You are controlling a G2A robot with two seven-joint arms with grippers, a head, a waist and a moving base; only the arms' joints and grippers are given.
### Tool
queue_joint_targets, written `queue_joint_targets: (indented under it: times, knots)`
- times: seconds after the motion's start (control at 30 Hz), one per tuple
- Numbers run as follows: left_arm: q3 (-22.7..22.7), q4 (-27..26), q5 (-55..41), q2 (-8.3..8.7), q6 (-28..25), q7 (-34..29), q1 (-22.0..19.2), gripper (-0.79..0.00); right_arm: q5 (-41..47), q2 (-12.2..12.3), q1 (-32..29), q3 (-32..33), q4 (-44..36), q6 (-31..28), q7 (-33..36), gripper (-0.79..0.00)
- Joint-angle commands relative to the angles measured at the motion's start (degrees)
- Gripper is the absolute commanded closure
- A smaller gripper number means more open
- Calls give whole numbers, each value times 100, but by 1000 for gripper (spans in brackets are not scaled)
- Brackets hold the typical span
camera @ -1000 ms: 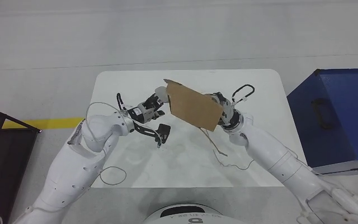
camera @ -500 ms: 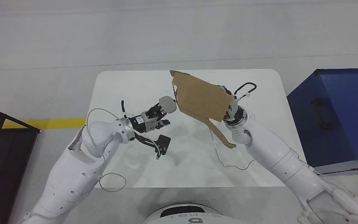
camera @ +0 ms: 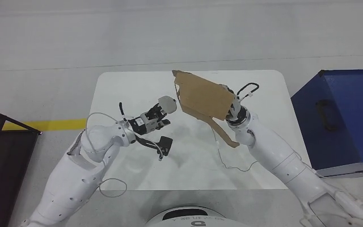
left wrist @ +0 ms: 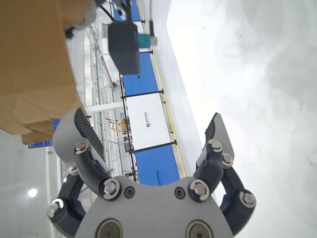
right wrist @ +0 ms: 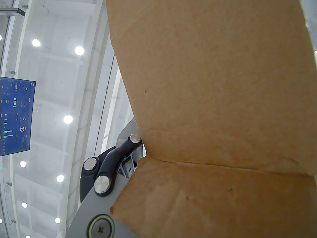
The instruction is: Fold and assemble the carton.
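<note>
A flat brown carton [camera: 201,99] hangs tilted above the far middle of the white table [camera: 142,164], one flap [camera: 225,136] drooping toward me. My right gripper [camera: 229,112] is shut on the carton's right edge, mostly hidden beneath it. In the right wrist view the carton [right wrist: 210,75] covers about the right two-thirds, with one finger linkage [right wrist: 109,164] at its edge. My left gripper [camera: 165,106] stands open just left of the carton, apart from it. In the left wrist view the left gripper [left wrist: 148,127] holds nothing, with the carton [left wrist: 32,50] off to one side.
A blue bin [camera: 334,119] stands beyond the table's right side and a dark object [camera: 11,147] on the floor at the left. Thin cables lie on the table near the right arm [camera: 233,163] and the front left edge [camera: 113,184].
The carton turned in the right gripper, and its flap swung down. The left gripper, earlier at the carton's left edge, now stands clear of it.
</note>
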Motion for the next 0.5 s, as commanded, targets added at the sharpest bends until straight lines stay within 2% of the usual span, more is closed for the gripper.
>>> queue_joint_targets:
  times: [0.0,0.47]
  knots:
    - [122,43,54,-20,-65,-116,-66,-785,-4,-15,-16,35,0,24,-24,0]
    - [560,14,19,-123,-239,-373,-501,-785,-40,-149,-141,305,33,221,-220,0]
